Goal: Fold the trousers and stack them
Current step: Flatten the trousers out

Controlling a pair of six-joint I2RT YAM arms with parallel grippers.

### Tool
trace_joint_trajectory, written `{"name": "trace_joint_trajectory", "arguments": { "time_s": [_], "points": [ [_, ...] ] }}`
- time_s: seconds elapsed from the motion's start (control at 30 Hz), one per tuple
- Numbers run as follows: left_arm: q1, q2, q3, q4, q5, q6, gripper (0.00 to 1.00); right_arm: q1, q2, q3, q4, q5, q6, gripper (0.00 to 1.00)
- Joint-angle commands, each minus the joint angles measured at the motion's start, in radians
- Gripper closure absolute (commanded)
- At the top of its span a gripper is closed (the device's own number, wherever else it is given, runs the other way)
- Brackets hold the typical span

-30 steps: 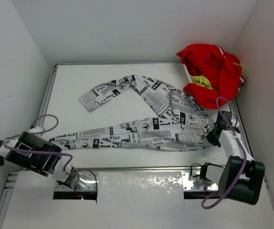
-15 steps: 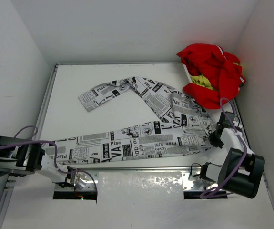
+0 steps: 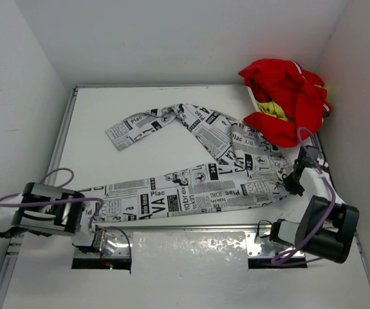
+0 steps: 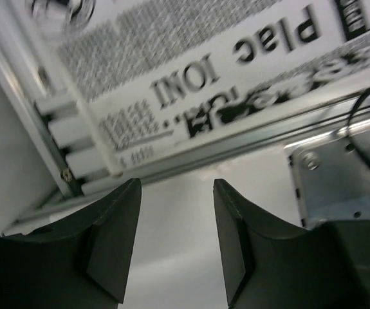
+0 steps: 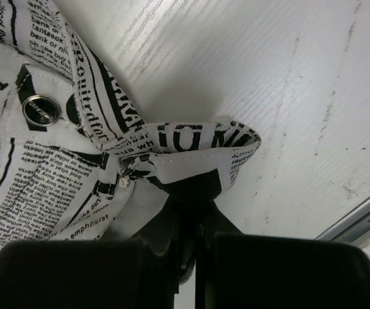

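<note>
top, left-wrist and right-wrist views. the trousers (image 3: 197, 187) lie spread in a sideways v on the white desk (image 3: 107, 109), waist end just in front of the red heap of clothing (image 3: 286, 100) that sits in the far right corner. one leg runs from the waist away from the red heap along the near edge of the desk. the other leg climbs toward the back, passing beside the heap, then bends down to end well apart from it. a yellow-green patch (image 3: 275, 111) shows inside the heap.

the right arm (image 3: 320, 225) reaches to the waist end near the heap; its jaws are closed on a folded tip of the waistband (image 5: 191, 145), with a metal snap button (image 5: 40, 109) on the cloth nearby. a purple cable (image 3: 307, 138) loops between this arm and the heap.

the left arm (image 3: 43, 215) sits farthest from the heap, at the hem of the near leg. its jaws stand apart with nothing between them, above the metal rail (image 4: 191, 151) at the desk's near edge; the printed hem (image 4: 191, 71) lies beyond their tips, untouched.
</note>
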Motion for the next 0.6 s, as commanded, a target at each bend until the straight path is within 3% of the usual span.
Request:
{"name": "trace_joint_trajectory", "arguments": {
  "time_s": [0.0, 0.07, 0.3, 0.37, 0.43, 0.47, 0.53, 0.57],
  "points": [
    [-0.09, -0.107, -0.054, -0.011, 0.095, 0.265, 0.53, -0.006, -0.044, 0.052, -0.077, 0.055, -0.016, 1.0],
    [-0.154, -0.103, -0.043, -0.005, 0.133, 0.173, 0.53, 0.0, -0.092, 0.045, -0.149, 0.078, 0.01, 0.99],
    [-0.367, -0.068, 0.064, 0.219, 0.161, -0.481, 0.56, 0.014, -0.187, -0.08, -0.275, 0.114, 0.192, 0.99],
    [-0.472, -0.046, 0.103, 0.271, 0.126, -0.709, 0.59, 0.012, -0.19, -0.077, -0.322, 0.14, 0.24, 0.91],
    [-0.577, -0.03, 0.124, 0.387, 0.034, -0.879, 0.61, 0.012, -0.193, -0.058, -0.352, 0.216, 0.3, 0.75],
    [-0.619, -0.005, 0.155, 0.409, 0.006, -0.995, 0.62, 0.012, -0.199, -0.049, -0.358, 0.242, 0.306, 0.46],
    [-0.731, 0.023, 0.204, 0.441, -0.061, -1.11, 0.62, 0.012, -0.227, 0.021, -0.353, 0.322, 0.3, 0.23],
    [-0.807, 0.032, 0.218, 0.451, -0.075, -1.151, 0.61, 0.012, -0.231, 0.044, -0.344, 0.328, 0.285, 0.2]
  ]
}}
